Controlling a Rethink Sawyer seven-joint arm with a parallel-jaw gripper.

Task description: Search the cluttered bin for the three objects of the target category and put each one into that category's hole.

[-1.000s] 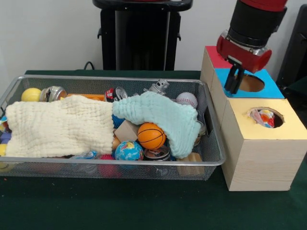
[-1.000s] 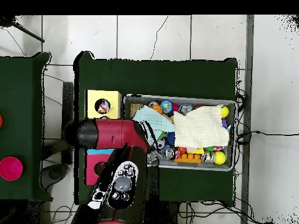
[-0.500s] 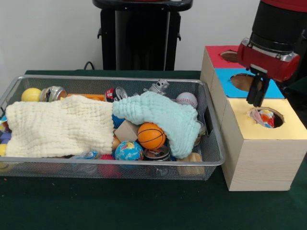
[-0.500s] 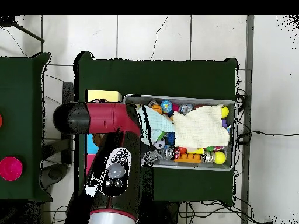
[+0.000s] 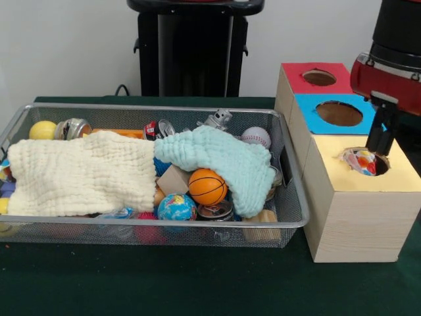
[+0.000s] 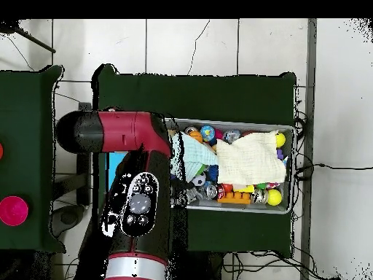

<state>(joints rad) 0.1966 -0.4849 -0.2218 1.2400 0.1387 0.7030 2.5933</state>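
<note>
Front view: gripper (image 5: 380, 139) hangs over the yellow-topped wooden box (image 5: 360, 204), right at its round hole, where a crumpled multicoloured object (image 5: 359, 160) sits. Fingers read as one dark bar; cannot tell open or closed. Well to its side, the wire mesh bin (image 5: 289, 204) holds a cream waffle cloth (image 5: 79, 174), mint cloth (image 5: 220, 161), basketball (image 5: 208, 187), globe ball (image 5: 176, 207), baseball (image 5: 256, 137). Overhead view: the arm (image 6: 135, 211) hides the boxes.

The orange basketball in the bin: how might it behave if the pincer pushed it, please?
The basketball is round, so it would probably roll. It sits against the teal cloth and the globe ball, which may block it.
</note>
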